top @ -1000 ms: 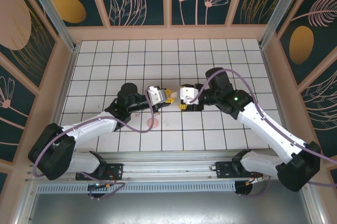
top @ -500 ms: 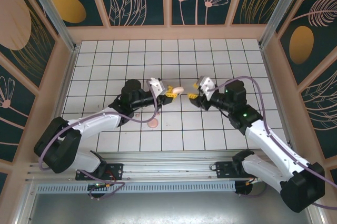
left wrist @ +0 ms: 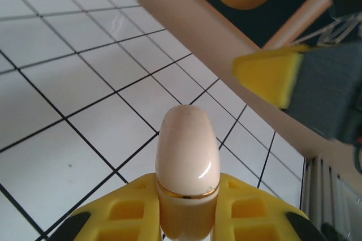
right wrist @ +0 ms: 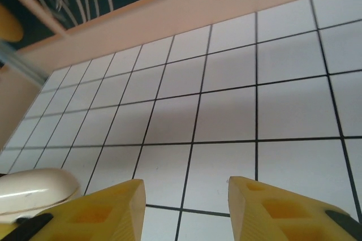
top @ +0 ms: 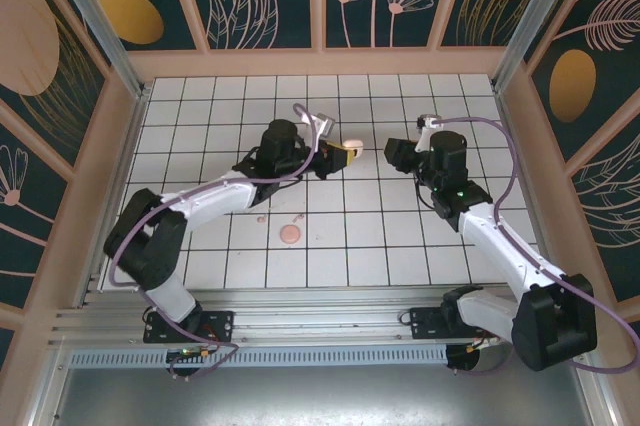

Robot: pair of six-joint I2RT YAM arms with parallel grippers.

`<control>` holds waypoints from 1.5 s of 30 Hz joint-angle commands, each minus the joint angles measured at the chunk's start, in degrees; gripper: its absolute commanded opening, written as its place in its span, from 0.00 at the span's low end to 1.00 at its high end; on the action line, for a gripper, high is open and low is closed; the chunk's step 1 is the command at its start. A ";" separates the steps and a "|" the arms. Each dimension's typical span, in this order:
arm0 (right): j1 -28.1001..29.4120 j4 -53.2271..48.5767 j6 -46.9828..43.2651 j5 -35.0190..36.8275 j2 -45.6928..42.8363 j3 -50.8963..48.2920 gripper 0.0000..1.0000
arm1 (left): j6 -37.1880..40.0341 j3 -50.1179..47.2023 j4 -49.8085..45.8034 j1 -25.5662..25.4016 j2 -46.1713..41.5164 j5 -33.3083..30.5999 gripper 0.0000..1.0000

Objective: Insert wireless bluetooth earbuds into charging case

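Jaws of the left gripper pinch the charging case by one end above the bench, its long axis aimed roughly at the nearby right gripper, whose jaws stand spread and empty; an earbud lies well apart.

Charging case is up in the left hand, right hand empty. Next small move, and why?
Probably turn and lower the left hand to set the case down on the tiles. The left hand is shut on the charging case, held clear of them; the right hand is open and empty, and the earbuds lie loose near the pink disc.
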 commanded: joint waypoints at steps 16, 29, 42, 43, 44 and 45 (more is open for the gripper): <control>-5.69 -7.01 15.83 0.96 -1.59 -1.44 0.42 | -22.58 22.26 -17.39 -0.36 23.10 -0.01 0.09; -6.51 -7.56 15.21 -2.74 -0.35 -0.36 0.41 | -25.16 31.99 -22.68 -1.04 32.30 -0.83 0.14; -7.19 -7.22 14.77 -4.41 0.16 0.45 0.41 | -26.19 35.91 -24.51 -1.44 36.56 -1.09 0.18; -7.18 -7.19 14.73 -4.54 0.15 0.51 0.41 | -26.12 36.07 -24.77 -1.46 36.64 -1.35 0.20; -7.28 -7.15 14.69 -4.63 0.20 0.46 0.41 | -26.20 36.25 -25.07 -1.38 36.72 -1.54 0.21; -7.33 -7.19 14.69 -4.76 0.23 0.50 0.41 | -26.04 36.48 -25.33 -1.39 36.79 -1.61 0.22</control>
